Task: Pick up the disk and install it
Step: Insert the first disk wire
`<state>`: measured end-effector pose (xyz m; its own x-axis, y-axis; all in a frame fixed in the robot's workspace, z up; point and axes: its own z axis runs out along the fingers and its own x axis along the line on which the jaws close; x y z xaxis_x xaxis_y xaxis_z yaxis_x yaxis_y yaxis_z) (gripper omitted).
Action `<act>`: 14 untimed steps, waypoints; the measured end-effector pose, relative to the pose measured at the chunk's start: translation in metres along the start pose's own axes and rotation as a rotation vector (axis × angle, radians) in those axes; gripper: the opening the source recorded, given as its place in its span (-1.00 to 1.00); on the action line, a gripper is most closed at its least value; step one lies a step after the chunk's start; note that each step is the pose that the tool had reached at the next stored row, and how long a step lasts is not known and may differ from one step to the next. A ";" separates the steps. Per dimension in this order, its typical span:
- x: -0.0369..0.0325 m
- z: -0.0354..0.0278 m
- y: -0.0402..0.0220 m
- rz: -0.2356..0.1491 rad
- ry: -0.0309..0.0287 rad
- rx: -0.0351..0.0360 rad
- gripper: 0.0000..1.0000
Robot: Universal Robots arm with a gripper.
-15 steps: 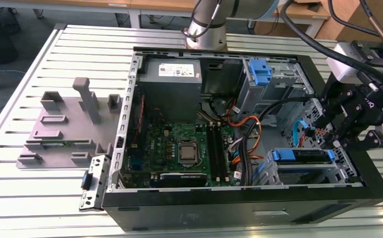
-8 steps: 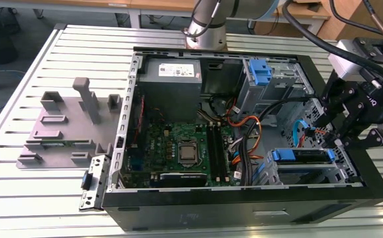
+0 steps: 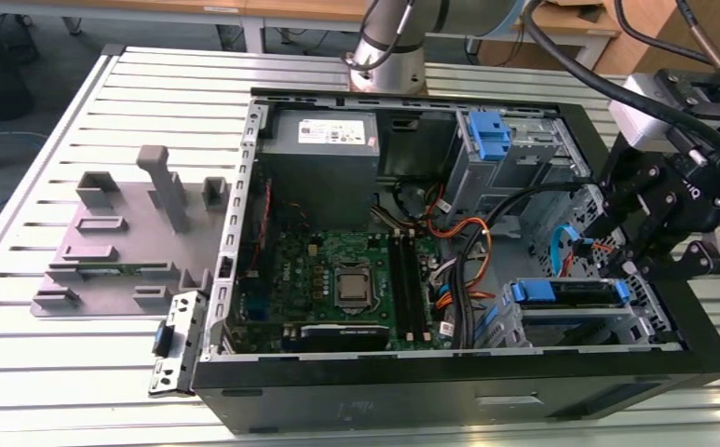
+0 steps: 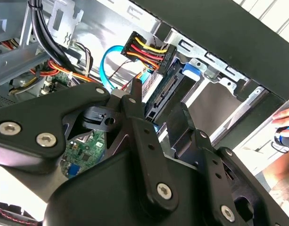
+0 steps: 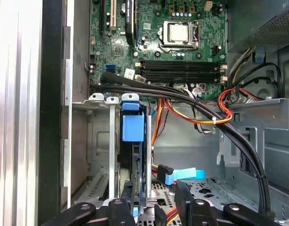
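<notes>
The disk (image 3: pixel 571 291) sits in the upper slot of the metal drive cage (image 3: pixel 590 328), at the near corner of the open computer case on the exterior view's right. In the first wrist view I see the disk (image 5: pixel 137 162) edge-on, its blue rail tab toward the motherboard. My black gripper (image 3: pixel 639 265) hovers at the disk's connector end. It stands open, with the fingers (image 5: pixel 184 202) on either side of the disk's edge and a gap on one side. The second wrist view shows the disk's connector edge (image 4: pixel 165 92) between my gripper's (image 4: pixel 158 117) fingers.
A black power plug (image 4: pixel 149 49) with yellow and red wires and a blue data cable (image 5: pixel 182 175) hang close to the disk's end. Black cable bundles (image 5: pixel 201 110) cross above the cage. A person's hand (image 4: pixel 285 125) is outside the case wall. A grey fixture (image 3: pixel 136 233) lies on the table.
</notes>
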<state>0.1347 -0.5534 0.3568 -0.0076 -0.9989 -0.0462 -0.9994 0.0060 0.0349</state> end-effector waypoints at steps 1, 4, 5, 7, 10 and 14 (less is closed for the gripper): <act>0.0000 -0.0004 0.0000 0.000 -0.0002 0.0000 -0.04; -0.0002 -0.0035 0.0002 0.000 -0.0003 0.0000 -0.04; -0.0002 -0.0039 0.0002 0.000 -0.0004 0.0000 -0.04; -0.0002 -0.0038 0.0003 0.000 -0.0006 0.0000 -0.04; -0.0003 -0.0038 0.0043 0.000 -0.0002 0.0006 -0.04; -0.0001 -0.0033 0.0116 0.000 -0.0004 0.0018 -0.04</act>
<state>0.1231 -0.5533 0.3605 -0.0076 -0.9989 -0.0466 -0.9994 0.0061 0.0331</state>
